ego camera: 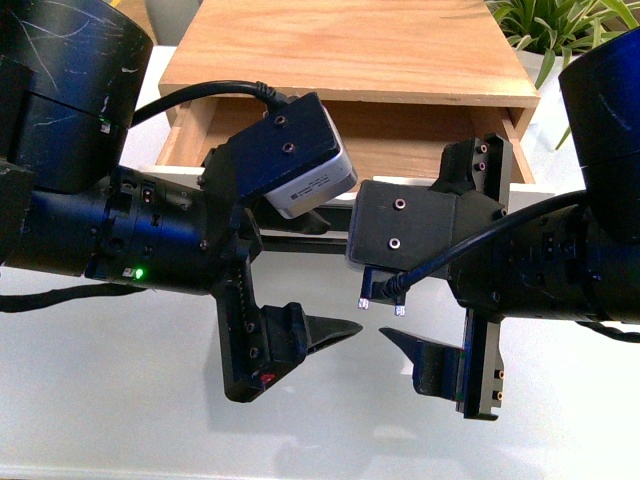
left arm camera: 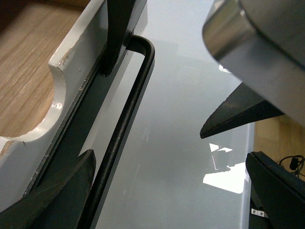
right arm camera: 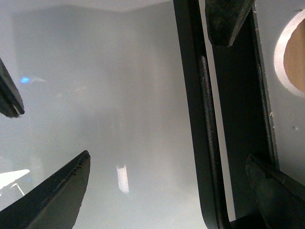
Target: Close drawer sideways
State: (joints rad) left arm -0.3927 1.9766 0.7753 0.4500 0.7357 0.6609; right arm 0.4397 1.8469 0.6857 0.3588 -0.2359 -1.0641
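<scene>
Beware skewing the drawer (ego camera: 400,140), pulled well out of the cabinet (ego camera: 350,50); could jam through uneven pushing by 2 arms. Note left gripper (left arm camera: 170,157) and right gripper (right arm camera: 167,160) spread wide, empty, straddling the handle (left arm camera: 128,124); could snag a finger behind it.

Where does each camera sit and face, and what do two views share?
Front view: on the robot's body between its arms, facing the open white-fronted light-wood drawer; both black arms, the left tool and the right tool show.
Left wrist view: on the left wrist, looking along the drawer's long black bar handle; its open tool's fingers show.
Right wrist view: on the right wrist, facing the same handle from the opposite side; its open fingers show.
Shared: both wrist views show handle and semicircular notch.
</scene>
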